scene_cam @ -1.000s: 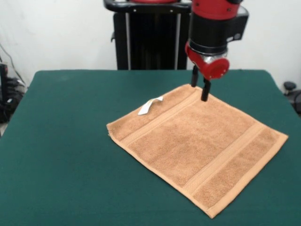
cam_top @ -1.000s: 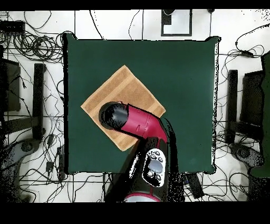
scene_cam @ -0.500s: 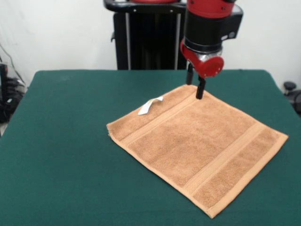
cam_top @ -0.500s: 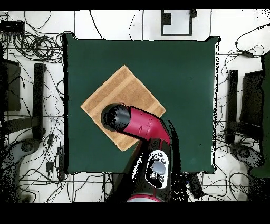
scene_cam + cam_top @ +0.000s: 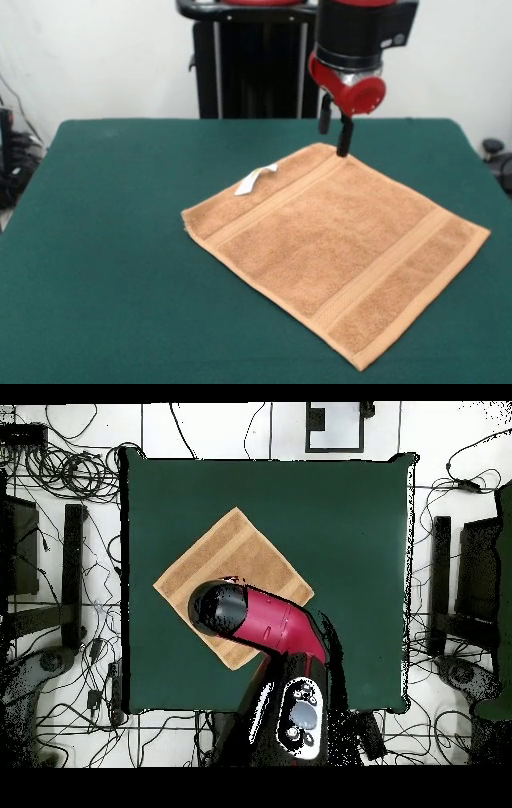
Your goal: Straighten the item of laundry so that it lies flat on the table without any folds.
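The item of laundry (image 5: pixel 336 240), an orange-tan towel with woven band stripes, lies spread flat on the green table (image 5: pixel 104 240), one corner pointing to the far side. Its small white tag (image 5: pixel 256 179) sticks out along the far left edge. My gripper (image 5: pixel 334 142) hangs high above the towel's middle, open, its two black fingers apart and holding nothing. In the overhead view the red arm's wrist (image 5: pixel 222 606) hides the gripper and covers part of the towel (image 5: pixel 225 549).
The towel's right corner lies near the table's right edge in the front view. Wide green surface (image 5: pixel 350 534) stretches beside the towel. Tangled cables (image 5: pixel 70 469) and dark stands (image 5: pixel 72 574) ring the table on the floor.
The gripper has risen a little higher over the towel's middle and drawn slightly back, empty. The towel has stayed as it lay.
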Available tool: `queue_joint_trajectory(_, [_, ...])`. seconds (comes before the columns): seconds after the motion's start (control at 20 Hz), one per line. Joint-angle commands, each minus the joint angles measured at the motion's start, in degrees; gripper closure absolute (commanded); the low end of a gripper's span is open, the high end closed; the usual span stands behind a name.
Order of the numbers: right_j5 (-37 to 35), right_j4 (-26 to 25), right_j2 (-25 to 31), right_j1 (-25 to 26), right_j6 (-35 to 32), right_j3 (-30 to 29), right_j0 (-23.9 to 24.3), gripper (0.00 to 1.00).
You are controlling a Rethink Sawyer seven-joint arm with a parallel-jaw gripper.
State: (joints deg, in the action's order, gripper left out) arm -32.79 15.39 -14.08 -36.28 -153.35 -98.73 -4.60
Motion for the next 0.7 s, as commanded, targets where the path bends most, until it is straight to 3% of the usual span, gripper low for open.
queue_joint_trajectory(0.05, [-0.2, -1.4, 5.5, 0.2, -1.9, -5.1, -0.7, 0.0])
queue_joint_trajectory(0.7, [2.0, -1.6, 6.0, 0.4, -2.0, -6.2, -0.8, 0.0])
